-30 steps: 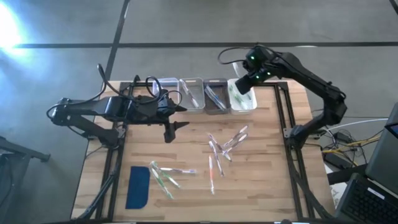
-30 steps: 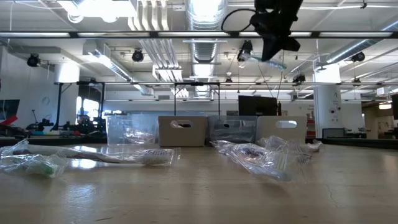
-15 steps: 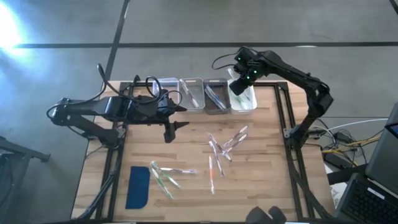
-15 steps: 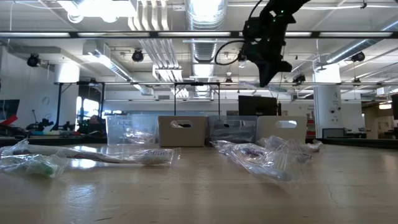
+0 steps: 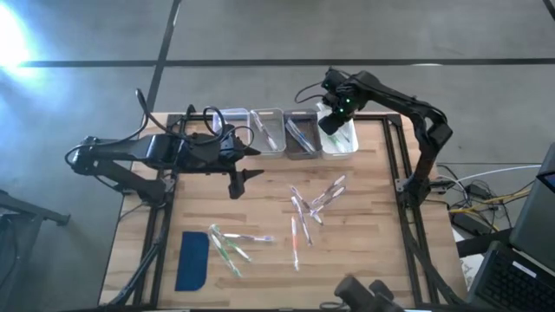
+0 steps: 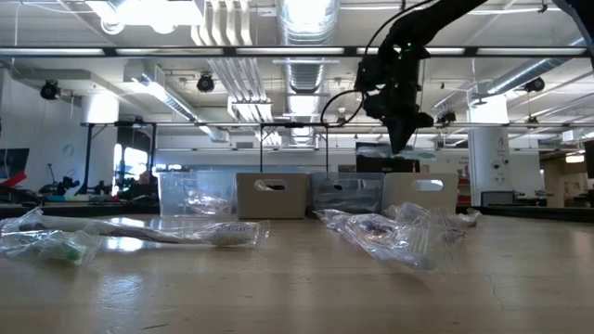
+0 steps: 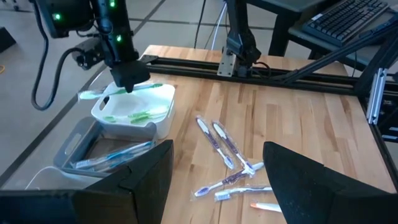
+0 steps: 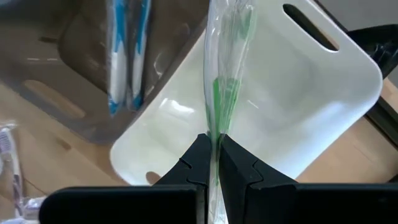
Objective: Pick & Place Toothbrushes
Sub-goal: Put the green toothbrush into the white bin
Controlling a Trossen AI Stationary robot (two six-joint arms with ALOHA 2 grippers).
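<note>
My right gripper point(image 5: 334, 121) hangs over the white bin point(image 5: 340, 143) at the right end of the bin row, shut on a green toothbrush point(image 7: 149, 87) in a clear wrapper. That bin holds more green toothbrushes point(image 7: 140, 115). Loose toothbrushes lie flat on the wood in two clusters, one mid-table point(image 5: 312, 204) and one nearer the front left point(image 5: 230, 243). Left of centre, my left gripper point(image 5: 236, 184) hovers open with nothing between its fingers. My right gripper pinches the wrapped green toothbrush near its middle point(image 8: 214, 134) between its two fingers. The fingers point down and lie across the brush. The brush hangs about level, clear of the white bin's rim point(image 7: 163, 93), both ends sticking out past the fingers.
Three more bins point(image 5: 269, 130) stand left of the white one; the grey one point(image 8: 74, 56) holds blue toothbrushes point(image 8: 124, 56). A dark-blue pad point(image 5: 192, 260) lies at the front left. Black frame rails point(image 5: 395, 165) run along the table's sides.
My right gripper has come down from high above the bins toward the white bin, shifting slightly toward the table's left and tipping to point down. It has stayed shut on the green toothbrush, which remains clear of the bin.
</note>
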